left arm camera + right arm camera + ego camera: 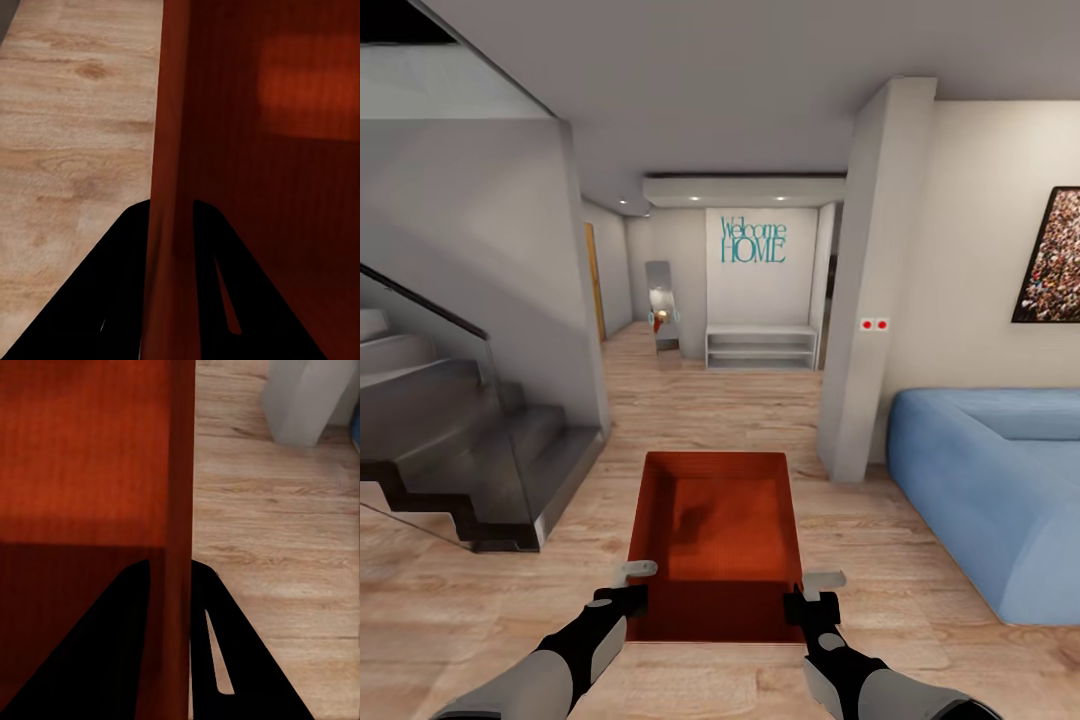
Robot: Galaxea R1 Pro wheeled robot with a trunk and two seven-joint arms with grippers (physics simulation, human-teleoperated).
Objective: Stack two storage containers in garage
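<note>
One red-orange open-top storage container [715, 530] hangs level in front of me above the light wood-plank floor [710, 400]. My left gripper [635, 585] is shut on its left wall near the close corner, and my right gripper [810, 592] is shut on its right wall. In the left wrist view the left gripper [171, 214] has the thin red wall of the container [255, 150] between its dark fingers. The right wrist view shows the right gripper [171, 566] clamped the same way on the container [82, 457]. The container is empty. The garage is out of view.
A dark staircase [480, 450] with a glass rail rises at the left. A blue sofa [1000, 480] stands at the right beside a white pillar [870, 300]. Straight ahead a hallway runs to a white shelf unit [760, 347] and a leaning mirror [663, 310].
</note>
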